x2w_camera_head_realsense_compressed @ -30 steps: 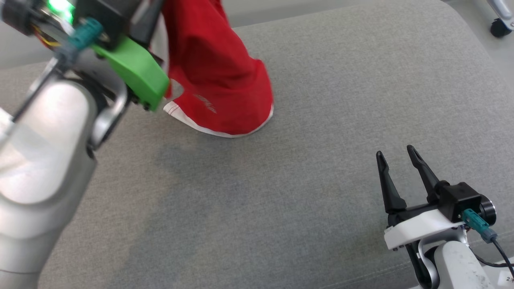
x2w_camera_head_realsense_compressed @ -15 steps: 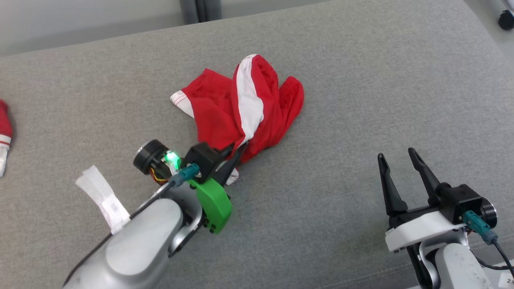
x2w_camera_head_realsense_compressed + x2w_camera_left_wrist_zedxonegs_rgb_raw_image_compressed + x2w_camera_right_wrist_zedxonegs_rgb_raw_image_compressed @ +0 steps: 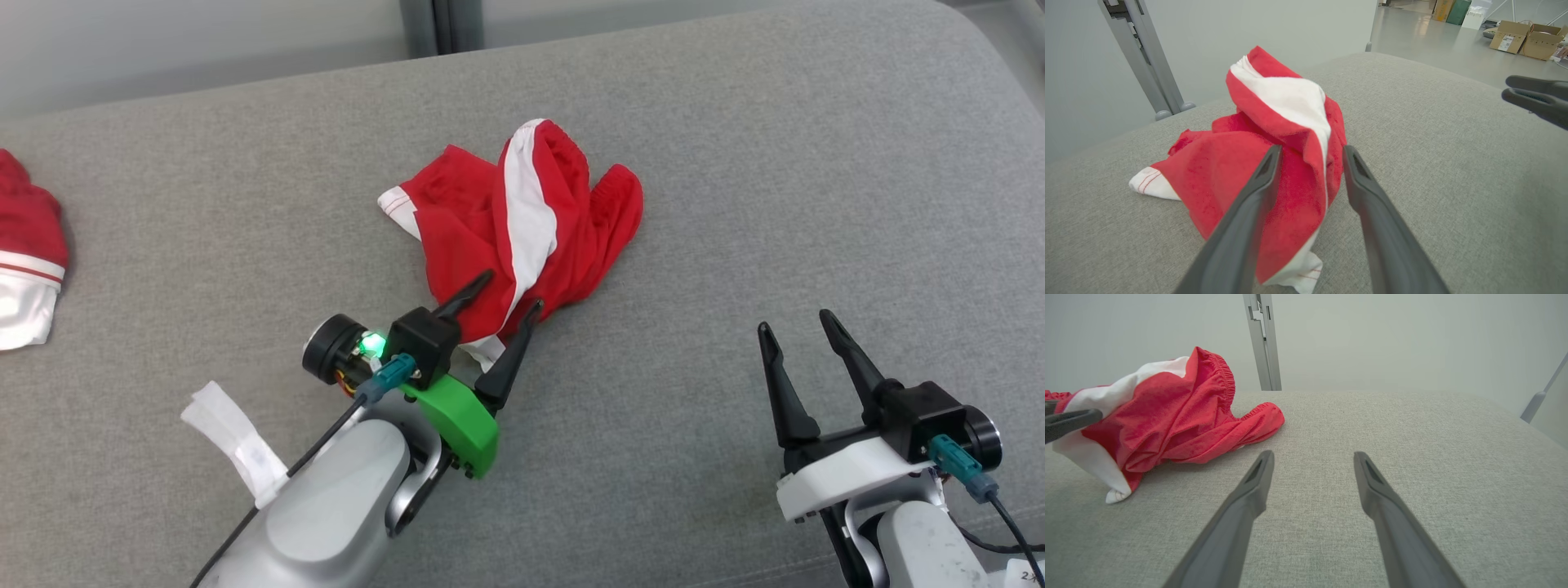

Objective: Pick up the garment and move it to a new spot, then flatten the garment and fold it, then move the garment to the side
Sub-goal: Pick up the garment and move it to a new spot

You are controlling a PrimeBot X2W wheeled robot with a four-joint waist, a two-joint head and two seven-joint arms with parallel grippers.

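The garment (image 3: 522,229), red shorts with a white stripe, lies crumpled on the grey cushion (image 3: 735,163). My left gripper (image 3: 513,291) is open at the garment's near edge, its fingers spread to either side of a fold. In the left wrist view the garment (image 3: 1229,175) bunches up between and beyond the gripper (image 3: 1312,149). My right gripper (image 3: 794,322) stands open and empty to the right, apart from the cloth. In the right wrist view the gripper (image 3: 1313,454) points over bare cushion, with the garment (image 3: 1180,416) to its left.
Another red and white cloth (image 3: 24,237) lies at the cushion's left edge. A metal post (image 3: 441,24) stands behind the cushion. Cardboard boxes (image 3: 1527,38) sit on the floor far off. Bare grey cushion stretches to the right and front.
A second ago the garment hung from my shut left gripper. It was then set down on the cushion, and the left gripper has now opened and let it go. The right arm barely moved.
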